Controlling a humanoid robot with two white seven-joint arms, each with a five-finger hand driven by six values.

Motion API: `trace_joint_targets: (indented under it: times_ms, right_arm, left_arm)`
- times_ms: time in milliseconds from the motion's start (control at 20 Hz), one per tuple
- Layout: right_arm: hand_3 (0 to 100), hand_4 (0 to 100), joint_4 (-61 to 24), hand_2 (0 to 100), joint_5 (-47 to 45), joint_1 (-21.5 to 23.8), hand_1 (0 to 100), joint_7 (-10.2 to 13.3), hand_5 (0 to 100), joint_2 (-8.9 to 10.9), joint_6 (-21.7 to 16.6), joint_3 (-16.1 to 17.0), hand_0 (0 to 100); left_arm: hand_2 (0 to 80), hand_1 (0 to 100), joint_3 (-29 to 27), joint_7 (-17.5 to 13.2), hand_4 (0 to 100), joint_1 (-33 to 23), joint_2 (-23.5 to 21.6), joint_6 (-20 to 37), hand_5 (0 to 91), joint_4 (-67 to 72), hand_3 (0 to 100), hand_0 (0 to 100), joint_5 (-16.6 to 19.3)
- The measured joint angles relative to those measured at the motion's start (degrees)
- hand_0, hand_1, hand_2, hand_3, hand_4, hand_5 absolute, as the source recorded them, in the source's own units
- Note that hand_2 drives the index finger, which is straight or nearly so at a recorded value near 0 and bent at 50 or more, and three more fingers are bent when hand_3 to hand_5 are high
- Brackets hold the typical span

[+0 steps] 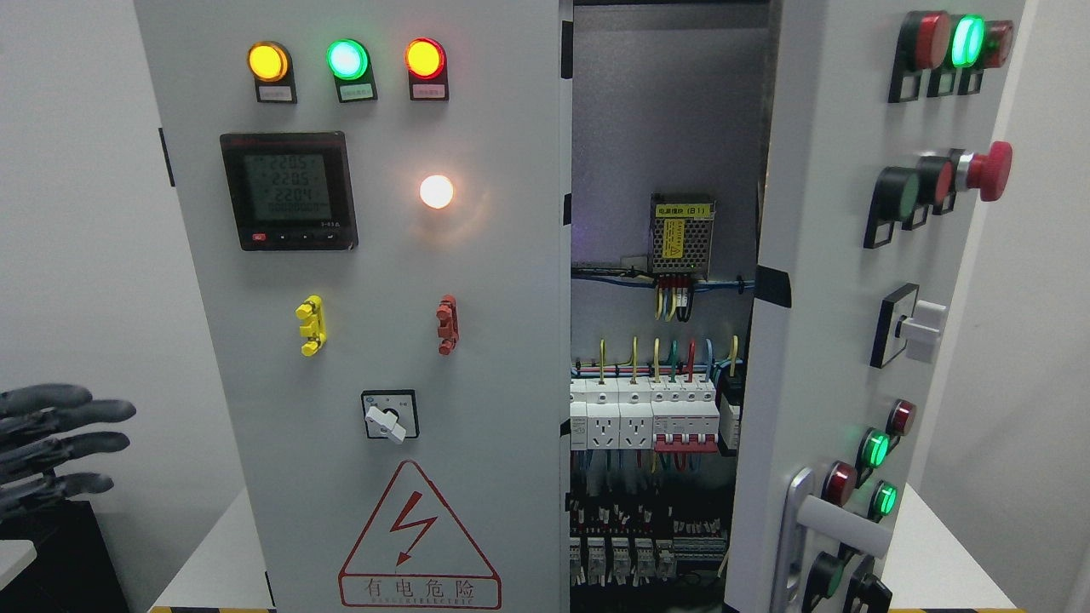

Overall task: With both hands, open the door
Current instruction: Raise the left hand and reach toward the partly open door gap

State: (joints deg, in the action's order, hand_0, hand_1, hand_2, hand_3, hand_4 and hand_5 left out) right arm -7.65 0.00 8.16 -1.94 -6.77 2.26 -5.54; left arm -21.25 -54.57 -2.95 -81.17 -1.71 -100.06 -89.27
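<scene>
At lower left, the left hand (55,447) hangs with fingers spread (holding nothing), well apart from the ajar right door (839,340).

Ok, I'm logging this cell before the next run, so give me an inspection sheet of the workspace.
Surface: white table under the cabinet.
Job's things: right door swung open, handle low on it; left door shut, lamps lit.
Clutter: nothing seen.
Hands: left hand at the left edge, fingers spread, holding nothing; right hand not in view.
Cables: coloured wires to the breakers inside.
Surroundings: plain white walls.
</scene>
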Motion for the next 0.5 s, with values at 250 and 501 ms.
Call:
trace_joint_targets:
  times_ms: [250,501]
  right_arm:
    - [0,0,0.0,0,0.0,0.0,0,0.0,0,0.0,0.0,0.0,0]
    - [0,0,0.0,0,0.0,0.0,0,0.0,0,0.0,0.0,0.0,0]
  left_arm:
    - [0.0,0,18.6,0.4,3,19.8,0.1,0.0,0.0,0.5,0,0,0.8]
    - [0.0,0,36.6,0.6,3,37.6,0.6,0.0,0.0,1.1,0,0,1.1]
